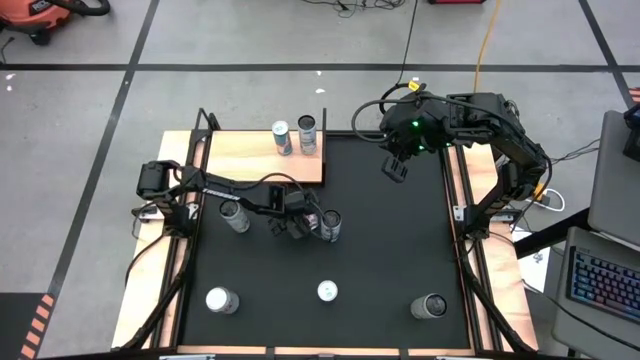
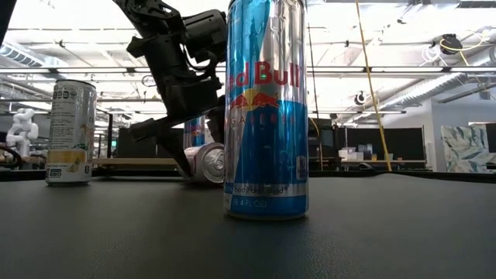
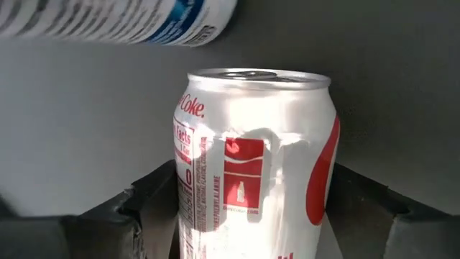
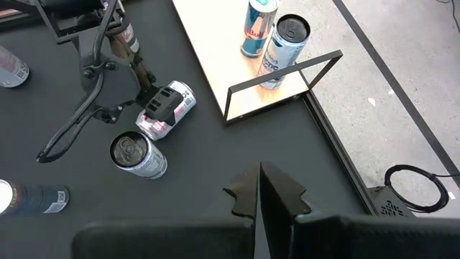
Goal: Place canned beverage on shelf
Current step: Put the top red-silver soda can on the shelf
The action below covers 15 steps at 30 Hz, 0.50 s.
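A silver and red Diet Coke can (image 3: 255, 144) lies on its side on the black mat (image 1: 390, 250), near the middle. My left gripper (image 1: 298, 222) is over it, fingers down either side. The same gripper (image 4: 159, 108) and can (image 4: 180, 97) show in the right wrist view. The shelf (image 1: 250, 160) is at the far left of the mat. Two cans (image 1: 282, 137) (image 1: 307, 131) stand upright on its right end. My right gripper (image 1: 397, 168) hangs shut, high above the mat's far right, touching nothing. My left gripper pinches the can's side wall (image 3: 188, 208) between its two fingers, one finger (image 3: 154, 208) on each side of the body. The fingers come steeply from above and lie across the can. The can lies on its side on the mat.
One upright can (image 1: 330, 225) stands just right of the left gripper and another (image 1: 234, 215) to its left. More cans (image 1: 222, 300) (image 1: 327, 291) (image 1: 430, 305) stand along the near edge. A tall Red Bull can (image 2: 266, 108) fills the low view's foreground.
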Motion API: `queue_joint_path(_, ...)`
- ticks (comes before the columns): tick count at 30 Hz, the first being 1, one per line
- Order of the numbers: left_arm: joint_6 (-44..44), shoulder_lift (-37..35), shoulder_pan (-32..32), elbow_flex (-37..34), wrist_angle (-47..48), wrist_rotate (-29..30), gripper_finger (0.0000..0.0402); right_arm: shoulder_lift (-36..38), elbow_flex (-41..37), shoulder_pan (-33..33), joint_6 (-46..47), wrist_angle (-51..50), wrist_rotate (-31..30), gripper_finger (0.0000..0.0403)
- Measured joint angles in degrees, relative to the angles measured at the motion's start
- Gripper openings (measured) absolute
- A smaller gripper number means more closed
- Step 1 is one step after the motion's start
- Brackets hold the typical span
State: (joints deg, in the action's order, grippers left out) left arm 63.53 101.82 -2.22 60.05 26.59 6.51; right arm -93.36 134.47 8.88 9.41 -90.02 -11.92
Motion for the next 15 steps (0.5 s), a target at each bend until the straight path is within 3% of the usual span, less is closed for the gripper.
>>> queue_joint_path(8, -12.6, -1.1, 0.0, 1.7, 0.6, -0.6, 0.0277, 0.0, 0.0, 0.0, 0.4, 0.0, 0.0, 0.0000)
queue_joint_path(15, -21.5, -4.7, -2.2, 2.5, 1.9, -5.9, 0.0272, 0.0, 0.0, 0.0, 0.4, 0.0, 0.0, 0.0000)
